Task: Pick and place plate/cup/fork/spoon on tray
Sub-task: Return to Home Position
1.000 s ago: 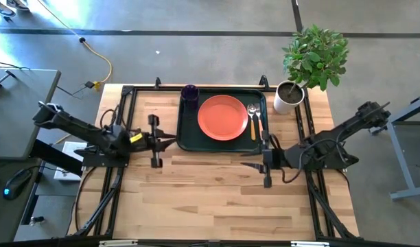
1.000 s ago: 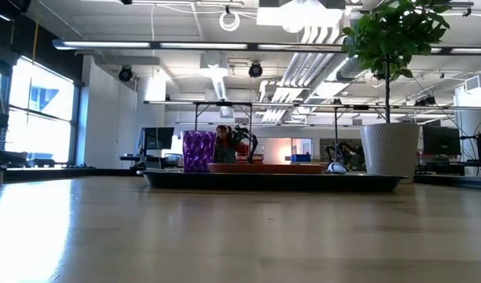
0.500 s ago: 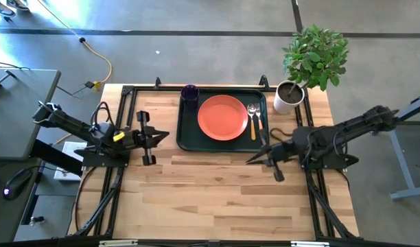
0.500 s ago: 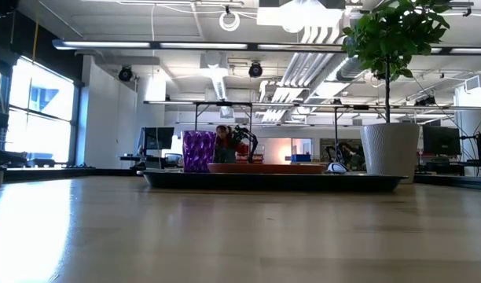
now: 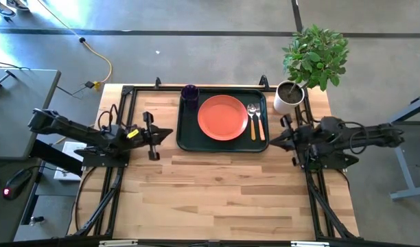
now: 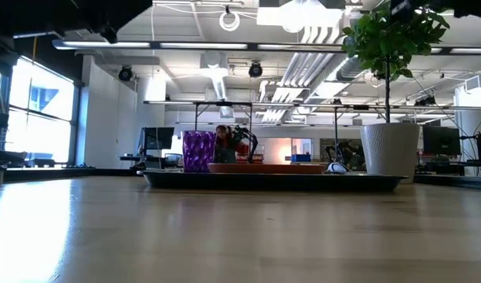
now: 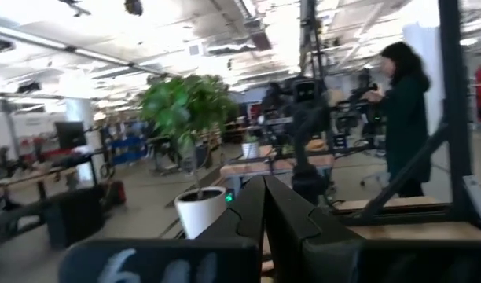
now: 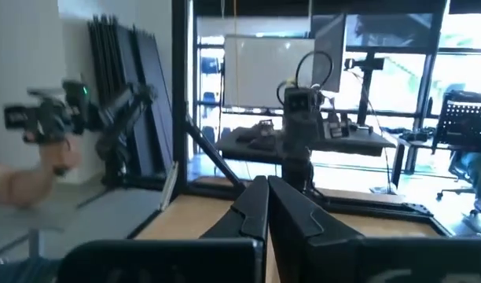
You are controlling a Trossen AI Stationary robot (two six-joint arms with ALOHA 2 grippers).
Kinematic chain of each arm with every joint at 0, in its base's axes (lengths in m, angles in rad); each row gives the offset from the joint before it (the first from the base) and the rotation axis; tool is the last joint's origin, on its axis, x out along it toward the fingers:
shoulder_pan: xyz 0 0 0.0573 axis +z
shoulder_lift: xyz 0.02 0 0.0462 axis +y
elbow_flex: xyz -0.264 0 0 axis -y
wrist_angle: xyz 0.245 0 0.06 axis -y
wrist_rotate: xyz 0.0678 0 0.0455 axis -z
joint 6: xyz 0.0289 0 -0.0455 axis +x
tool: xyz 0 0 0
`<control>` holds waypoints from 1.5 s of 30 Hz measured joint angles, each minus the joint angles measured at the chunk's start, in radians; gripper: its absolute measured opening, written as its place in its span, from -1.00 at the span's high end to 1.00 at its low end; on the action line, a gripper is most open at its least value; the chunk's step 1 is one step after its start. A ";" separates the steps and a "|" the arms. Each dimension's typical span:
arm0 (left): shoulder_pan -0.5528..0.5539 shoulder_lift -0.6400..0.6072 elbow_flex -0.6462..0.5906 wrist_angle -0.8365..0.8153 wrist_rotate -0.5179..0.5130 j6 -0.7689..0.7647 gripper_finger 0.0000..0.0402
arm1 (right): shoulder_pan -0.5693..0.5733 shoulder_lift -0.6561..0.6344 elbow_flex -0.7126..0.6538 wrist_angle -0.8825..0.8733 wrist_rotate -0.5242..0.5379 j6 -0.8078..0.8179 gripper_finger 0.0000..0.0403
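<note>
The dark green tray [image 5: 185, 134] lies at the table's far middle. On it rest the orange-red plate [image 5: 222, 117], the purple cup [image 5: 190, 92] in its far left corner, and the spoon [image 5: 252, 118] beside the fork [image 5: 261, 122] along its right side. In the low view the cup [image 6: 199, 151] stands upright on the tray [image 6: 272, 180]. My left gripper [image 5: 171, 132] is shut just left of the tray. Just right of the tray's near right corner, my right gripper [image 5: 271, 140] is also shut. In both wrist views the shut fingers [image 7: 264, 192] [image 8: 266, 192] hold nothing.
A potted plant [image 5: 290, 96] in a white pot stands at the far right corner, close to my right arm. Dark frame rails [image 5: 121, 110] run along the table's left and right sides. Bare wood [image 5: 210, 199] spreads over the near half. A person [image 7: 403, 118] stands beyond the table.
My right gripper has drawn back from the middle of the table toward the right and far edges, ending beside the tray's near right corner. My left arm has pulled back slightly toward the left edge. The things on the tray have stayed put.
</note>
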 joint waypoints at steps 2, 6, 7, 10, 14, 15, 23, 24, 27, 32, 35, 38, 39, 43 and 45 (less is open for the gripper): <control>0.020 -0.001 -0.027 0.014 -0.003 -0.018 1.00 | -0.003 -0.042 -0.036 0.001 0.000 0.025 1.00; 0.042 -0.018 -0.079 0.018 0.001 -0.059 1.00 | -0.003 -0.105 -0.117 -0.006 0.013 0.064 1.00; 0.044 -0.026 -0.098 0.016 0.000 -0.084 1.00 | -0.003 -0.118 -0.135 -0.003 0.015 0.070 1.00; 0.048 -0.065 -0.164 0.051 -0.001 -0.151 1.00 | -0.003 -0.150 -0.183 0.017 0.016 0.097 1.00; 0.047 -0.114 -0.172 -0.008 0.001 -0.175 1.00 | -0.002 -0.175 -0.239 0.031 0.016 0.138 1.00; 0.047 -0.118 -0.171 0.003 0.007 -0.169 1.00 | -0.002 -0.180 -0.250 0.038 0.016 0.150 1.00; 0.047 -0.159 -0.171 -0.082 0.035 -0.109 1.00 | -0.002 -0.183 -0.322 0.057 0.014 0.196 1.00; 0.047 -0.174 -0.171 -0.117 0.035 -0.103 1.00 | -0.002 -0.183 -0.324 0.055 0.011 0.196 1.00; 0.047 -0.237 -0.171 -0.212 0.019 -0.120 1.00 | -0.002 -0.186 -0.337 0.034 0.007 0.196 1.00; 0.038 -0.385 -0.171 -0.347 0.012 -0.131 1.00 | -0.002 -0.225 -0.353 0.009 0.007 0.196 1.00; 0.024 -0.490 -0.171 -0.445 -0.012 -0.131 1.00 | -0.002 -0.266 -0.353 -0.032 0.007 0.196 1.00; 0.006 -0.587 -0.171 -0.576 -0.024 -0.145 1.00 | -0.002 -0.320 -0.353 -0.085 0.007 0.195 1.00; 0.000 -0.618 -0.171 -0.620 -0.029 -0.154 1.00 | -0.002 -0.339 -0.353 -0.107 0.007 0.192 1.00; -0.015 -0.715 -0.171 -0.793 -0.065 -0.190 1.00 | -0.002 -0.416 -0.358 -0.168 0.008 0.185 1.00; -0.016 -0.737 -0.171 -0.808 -0.071 -0.194 1.00 | -0.001 -0.415 -0.358 -0.167 0.007 0.172 1.00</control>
